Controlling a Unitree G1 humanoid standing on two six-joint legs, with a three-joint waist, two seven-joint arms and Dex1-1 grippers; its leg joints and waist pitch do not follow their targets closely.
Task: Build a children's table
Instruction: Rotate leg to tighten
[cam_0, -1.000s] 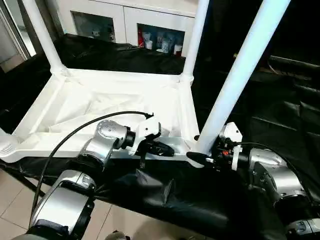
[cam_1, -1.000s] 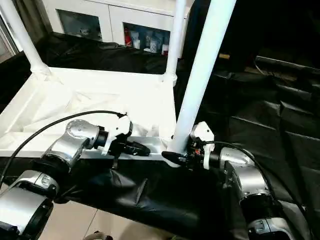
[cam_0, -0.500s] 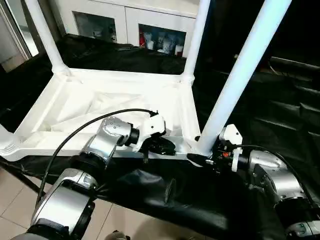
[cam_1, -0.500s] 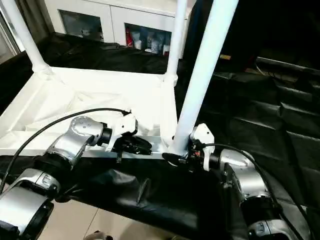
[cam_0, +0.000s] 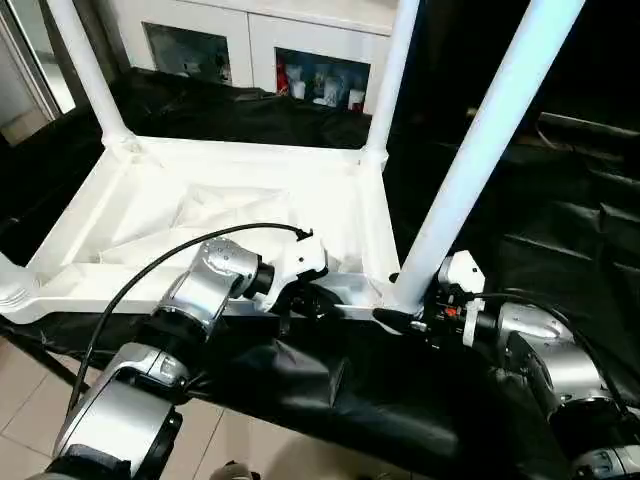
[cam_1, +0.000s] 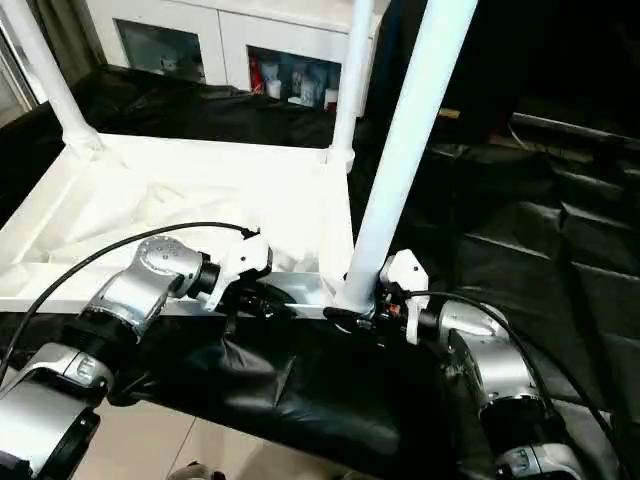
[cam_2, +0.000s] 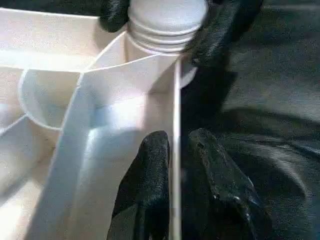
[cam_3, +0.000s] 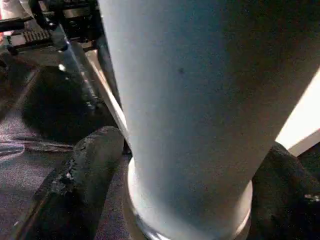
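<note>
Black-draped surface (cam_0: 480, 250) under everything, cloth wrinkled and hanging over the near edge. White cabinet with glass doors (cam_0: 300, 50) standing behind it, small colourful items on its shelves.

Upside down on the cloth: the children's table (cam_0: 200, 215), ribbed underside facing up, filling the middle and left of the eye views. Far left leg (cam_0: 85, 70) and far right leg (cam_0: 392, 75) upright in their corner sockets. Near right leg (cam_0: 475, 160) rising steeply from the near right corner, leaning slightly to the right toward its top. Ridged stub of a fourth leg (cam_0: 12, 290) at the near left corner, cut off by the picture's edge.

Left claw (cam_2: 176, 200) reaching in from the near side, closed narrow on the thin near rim of the tabletop (cam_2: 176, 125), one black finger on each side of the wall, just beside the near right corner socket (cam_2: 165, 27).

Right claw (cam_1: 352, 315) spread wide around the base of the near right leg, fingers (cam_3: 90, 165) flanking the leg just above its socket, black pads touching or very nearly touching the white plastic on both sides.
</note>
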